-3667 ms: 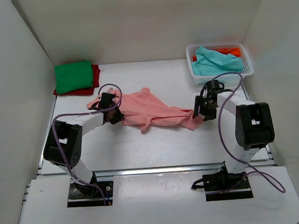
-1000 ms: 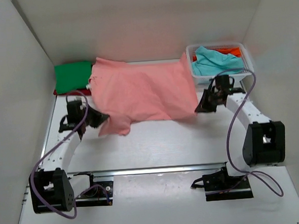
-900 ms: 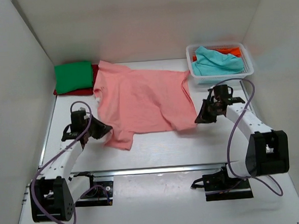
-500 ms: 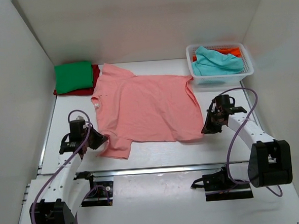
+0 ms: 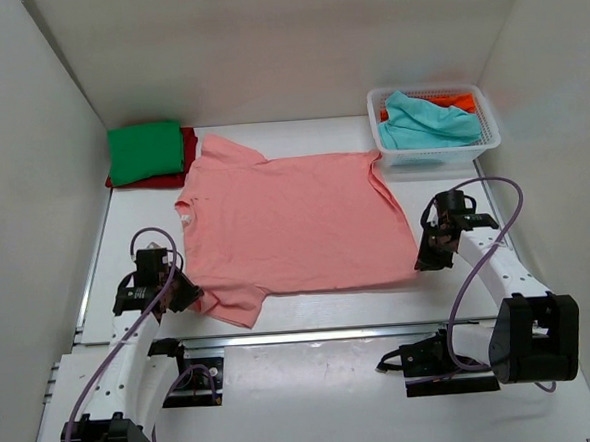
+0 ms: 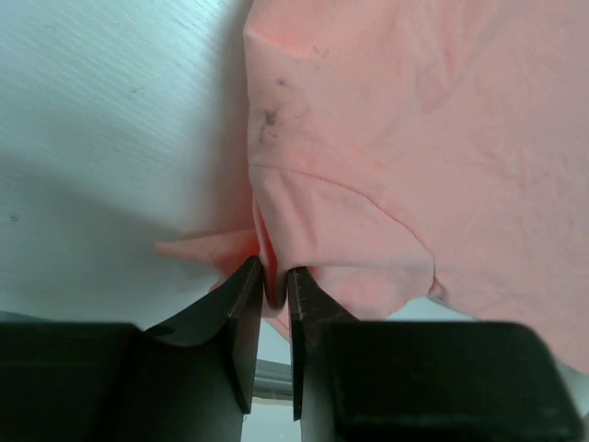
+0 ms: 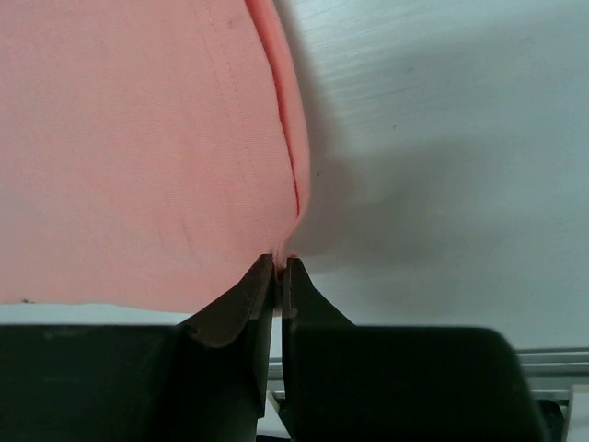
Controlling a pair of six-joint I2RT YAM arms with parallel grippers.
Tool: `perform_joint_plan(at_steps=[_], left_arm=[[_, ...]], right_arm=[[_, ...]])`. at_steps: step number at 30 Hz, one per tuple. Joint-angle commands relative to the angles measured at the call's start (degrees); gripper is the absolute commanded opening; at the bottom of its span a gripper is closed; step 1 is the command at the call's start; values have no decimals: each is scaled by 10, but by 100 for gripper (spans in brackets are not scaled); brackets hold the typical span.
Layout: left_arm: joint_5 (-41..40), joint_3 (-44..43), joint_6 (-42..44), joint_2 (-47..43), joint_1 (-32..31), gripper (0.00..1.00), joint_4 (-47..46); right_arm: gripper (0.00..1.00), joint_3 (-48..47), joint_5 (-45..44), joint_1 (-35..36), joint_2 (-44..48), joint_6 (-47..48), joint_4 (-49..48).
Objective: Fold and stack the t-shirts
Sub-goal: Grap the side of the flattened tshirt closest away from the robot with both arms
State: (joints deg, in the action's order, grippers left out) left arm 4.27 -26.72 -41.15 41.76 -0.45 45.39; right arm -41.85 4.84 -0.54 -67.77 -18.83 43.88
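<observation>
Since a few seconds ago, when it lay bunched mid-table, the salmon-pink short-sleeved cloth t-shirt [image 5: 290, 221] has been flung out and drawn toward the near edge. It now lies spread almost flat on the white table [image 5: 321, 315], collar to the left and hem to the right. Both my arms have pulled back with it.

My left gripper [image 6: 274, 272] is closed on a pinch of the near sleeve, which bunches into small folds at the fingertips. My right gripper [image 7: 279, 262] is clamped on the near right hem corner, where the stitched edge rolls slightly.

I judge the shirt to be light, limp and thin. It will drape and crease rather than hold a shape, and it should slide easily on the smooth tabletop. A few dark specks show on the weave in the left wrist view. For folding I would take it at seamed edges and corners, where the doubled cloth gives a firmer bite, and not at the loose middle.

At the far left a green folded shirt [image 5: 146, 152] sits on a red shirt [image 5: 189, 143]. At the far right a white lattice plastic basket [image 5: 386, 155] holds a crumpled teal shirt [image 5: 424, 121] and an orange shirt [image 5: 455, 99].
</observation>
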Motion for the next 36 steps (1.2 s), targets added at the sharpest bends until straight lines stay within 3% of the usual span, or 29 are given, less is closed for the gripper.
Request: perform_joint_plan(at_steps=[1,2,3,5,6,14,19,36], left_arm=[[-28,-28,19,5,4,29,1],[-27,-32,21,10,4,28,1],[-26,-39,21,12,2,15,-2],[-25,-47,22,15,1,1,3],[-23,-54,23,17,-1,0,2],[2,-166,55,79,-10,0,59],[23,-190,26,139,-6,6,6],[15,-351,0,379,40,1,-43]], right_arm=[[0,-24,-19,-9,6,13,12],[0,-26,-16,-10,11,9,16],[0,-29,-13,-12,10,12,16],[0,-32,-15,-14,5,13,17],[0,-38,-12,-15,9,13,19],[0,-93,6,-20,-18,27,43],[0,-118,40,-29,-68,28,27],[0,-288,79,-43,-274,36,26]])
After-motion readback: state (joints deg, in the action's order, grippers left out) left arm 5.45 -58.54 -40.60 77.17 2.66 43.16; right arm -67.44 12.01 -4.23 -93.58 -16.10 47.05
